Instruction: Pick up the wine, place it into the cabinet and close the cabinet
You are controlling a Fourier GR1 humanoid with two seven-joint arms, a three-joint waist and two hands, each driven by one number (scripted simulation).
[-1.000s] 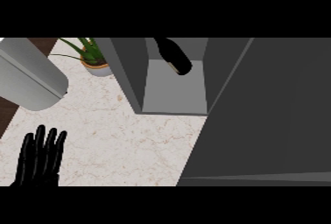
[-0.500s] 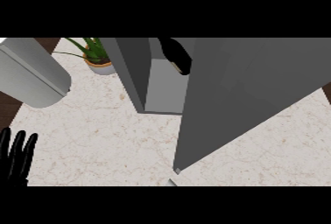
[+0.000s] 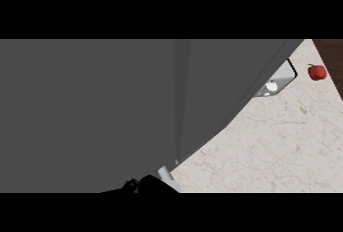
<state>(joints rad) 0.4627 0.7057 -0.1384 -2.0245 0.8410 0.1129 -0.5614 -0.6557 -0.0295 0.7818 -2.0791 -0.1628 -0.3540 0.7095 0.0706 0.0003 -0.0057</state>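
Observation:
The grey cabinet [image 3: 120, 113] fills most of the head view, its flat panels hiding the inside. The wine bottle does not show anywhere. At the lower edge a black hand [image 3: 146, 185], which I take for my right hand, lies against the bottom of the cabinet panel, with a short grey piece of wrist [image 3: 167, 174] beside it. Only a small part of this hand is visible. My left hand is out of the picture.
Pale marble counter [image 3: 268, 149] shows at the right. A red pepper [image 3: 317, 72] lies near the far right edge, next to a shiny metal object [image 3: 278, 81] that peeks out from behind the cabinet's side.
The cabinet panel has swung across and now covers the open compartment and the bottle. The left hand, the plant and the grey cylinder have left the view, and the view has shifted right.

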